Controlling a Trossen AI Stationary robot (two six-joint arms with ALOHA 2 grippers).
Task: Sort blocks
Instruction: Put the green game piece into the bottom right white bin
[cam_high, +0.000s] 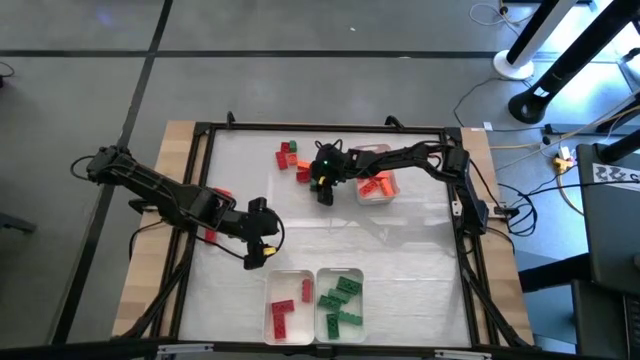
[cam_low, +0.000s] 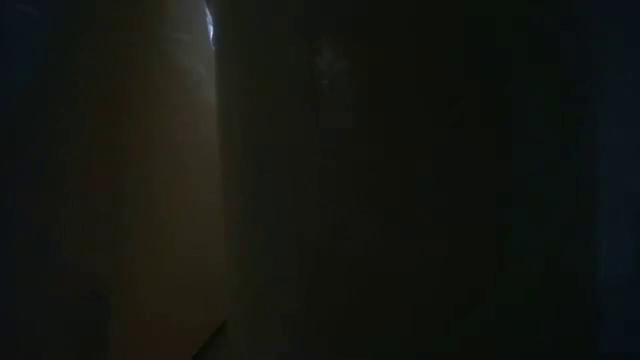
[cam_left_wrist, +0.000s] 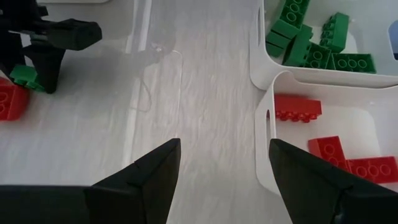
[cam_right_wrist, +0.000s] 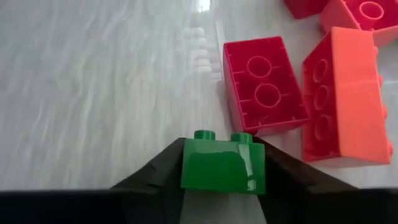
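Two white trays at the table's six o'clock edge hold sorted blocks: the red tray (cam_high: 285, 310) and the green tray (cam_high: 341, 300); a third tray (cam_high: 378, 186) with orange blocks sits near one o'clock; the right gripper (cam_high: 323, 189), near twelve o'clock beside the loose blocks (cam_high: 290, 157), is closed on a green block (cam_right_wrist: 222, 163); the left gripper (cam_high: 257, 256), jaws wide and empty, hovers at eleven o'clock from the red tray.

Between the right hand's (cam_right_wrist: 222, 165) matt dark fingers sits a glossy green plastic block (cam_right_wrist: 222, 163), the table (cam_right_wrist: 93, 81) beneath it smooth, shiny white.
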